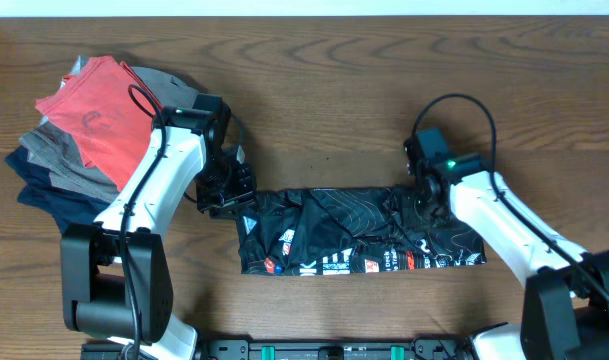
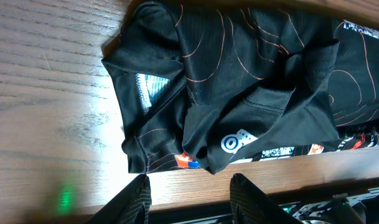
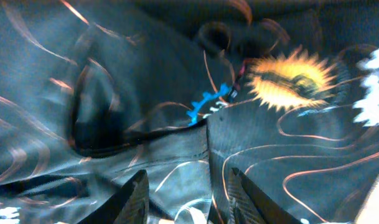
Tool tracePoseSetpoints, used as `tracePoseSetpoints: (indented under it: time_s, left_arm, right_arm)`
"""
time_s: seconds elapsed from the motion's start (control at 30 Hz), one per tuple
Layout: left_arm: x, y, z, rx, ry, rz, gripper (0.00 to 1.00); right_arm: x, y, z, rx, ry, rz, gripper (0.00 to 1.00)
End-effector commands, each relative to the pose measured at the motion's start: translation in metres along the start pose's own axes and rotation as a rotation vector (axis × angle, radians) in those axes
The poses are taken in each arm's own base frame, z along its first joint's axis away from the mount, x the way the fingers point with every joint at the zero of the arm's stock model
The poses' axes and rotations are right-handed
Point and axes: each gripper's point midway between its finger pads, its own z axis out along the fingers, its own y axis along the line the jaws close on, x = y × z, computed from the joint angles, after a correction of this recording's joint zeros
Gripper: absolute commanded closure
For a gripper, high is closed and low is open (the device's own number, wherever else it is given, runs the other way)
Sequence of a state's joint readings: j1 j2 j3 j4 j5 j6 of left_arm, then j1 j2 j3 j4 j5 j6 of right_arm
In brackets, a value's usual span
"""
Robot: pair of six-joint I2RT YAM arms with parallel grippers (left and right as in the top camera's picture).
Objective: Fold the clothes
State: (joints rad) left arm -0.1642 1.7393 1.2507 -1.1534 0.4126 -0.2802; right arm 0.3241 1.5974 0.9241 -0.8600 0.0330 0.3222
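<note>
Left gripper [image 2: 189, 178] is seen with its jaws spread and nothing held between them, poised over bare tabletop [image 2: 52, 93] just beside the rumpled left end of the jersey [image 2: 239, 93]. The right gripper [image 3: 188, 173] is likewise parted and empty, set close above the cloth at the opposite end, though that view is blurred. The jersey is laid as a long, creased band across the tabletop between the two arms, its white lettering along the front edge. It is judged to be light, limp and slick, so that layers may be expected to slide over one another when lifted. A hold is best taken at the end edges or corners, pinched through all layers, rather than at the loose middle. Farther off, at the rear left, a red shirt [image 1: 94, 115] is heaped on other garments, well apart.
</note>
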Motion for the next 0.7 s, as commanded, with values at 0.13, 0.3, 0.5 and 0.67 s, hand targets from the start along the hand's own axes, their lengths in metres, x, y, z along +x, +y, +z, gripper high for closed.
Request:
tracePoseSetpoints:
  time_s: [0.13, 0.3, 0.5, 0.67]
  left_arm:
    - [0.001, 0.002, 0.0, -0.002, 0.004, 0.007, 0.57]
    - [0.001, 0.002, 0.0, -0.002, 0.004, 0.007, 0.57]
    - [0.001, 0.002, 0.0, -0.003, 0.005, 0.007, 0.56]
    - [0.001, 0.002, 0.0, -0.003, 0.005, 0.007, 0.56]
  right_arm:
    - [0.016, 0.023, 0.017, -0.149, 0.041, -0.089, 0.76]
    - [0.032, 0.054, 0.008, -0.352, 0.093, -0.226, 0.99]
    - [0.052, 0.071, -0.004, -0.495, 0.161, -0.303, 0.88]
    - [0.062, 0.067, -0.005, -0.481, 0.205, -0.293, 0.8]
